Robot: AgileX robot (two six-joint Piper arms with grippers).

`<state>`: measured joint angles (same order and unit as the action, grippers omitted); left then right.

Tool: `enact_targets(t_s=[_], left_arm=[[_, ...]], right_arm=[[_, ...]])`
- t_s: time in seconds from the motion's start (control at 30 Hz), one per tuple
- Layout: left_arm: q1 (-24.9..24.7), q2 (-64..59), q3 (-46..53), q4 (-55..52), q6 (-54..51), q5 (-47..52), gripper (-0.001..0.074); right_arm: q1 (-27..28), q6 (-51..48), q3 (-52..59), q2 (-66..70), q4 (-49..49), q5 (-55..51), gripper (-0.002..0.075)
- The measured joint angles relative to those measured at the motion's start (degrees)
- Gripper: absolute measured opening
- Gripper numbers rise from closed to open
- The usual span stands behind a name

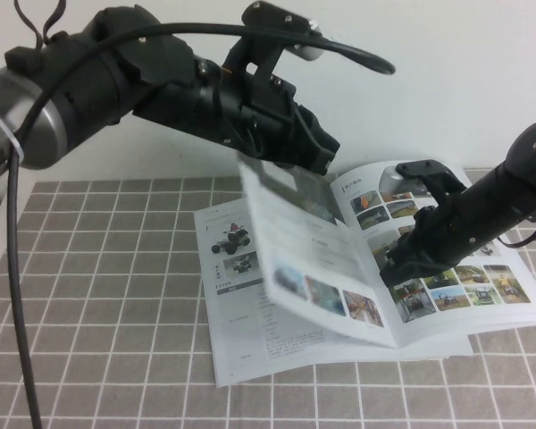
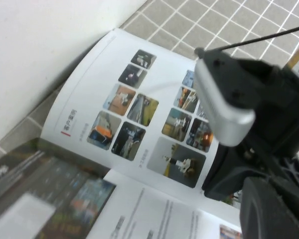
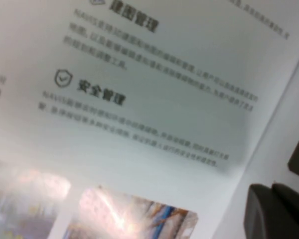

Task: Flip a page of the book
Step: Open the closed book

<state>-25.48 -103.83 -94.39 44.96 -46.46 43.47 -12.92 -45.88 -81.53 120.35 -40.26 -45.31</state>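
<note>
Your left gripper pinched the page at twelve o'clock; thin, slippery, floppy. Right gripper, closed, pressed the book.

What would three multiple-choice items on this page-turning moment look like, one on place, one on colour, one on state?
1. Where does the right gripper rest?
A. on the book's right-hand page
B. on the bare mat
C. high above the table

2. What colour is the checked mat under the book?
A. grey with white lines
B. plain red
C. green

3. How is the page at the left gripper?
A. flat on the left
B. lifted, standing mid-turn
C. torn out

Answers: 1 A, the right gripper, shut, lies on the photo grid near the spine. 2 A, grey squares show all round the book. 3 B, the sheet rises from the spine up to the left gripper.
</note>
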Motion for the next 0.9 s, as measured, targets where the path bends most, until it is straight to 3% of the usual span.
enact_targets(t_s=[0.17,0.33,0.5,0.9], left_arm=[[0.0,-0.2,-0.8,-0.7,1.0,2.5,-0.0003],[0.0,-4.8,-0.9,-9.3,6.5,9.7,-0.0003],[0.0,-12.2,-0.9,-12.3,9.2,14.4,-0.0003],[0.3,-21.4,-1.1,-16.7,10.6,14.6,-0.0003]], right_arm=[[0.0,0.0,0.1,0.7,-0.3,-0.3,-0.0001],[0.0,-0.1,0.1,0.7,-0.2,-0.4,-0.0001],[0.0,2.9,0.1,0.6,6.0,1.0,-0.0001],[4.4,6.1,0.1,0.1,12.5,-1.6,-0.0001]])
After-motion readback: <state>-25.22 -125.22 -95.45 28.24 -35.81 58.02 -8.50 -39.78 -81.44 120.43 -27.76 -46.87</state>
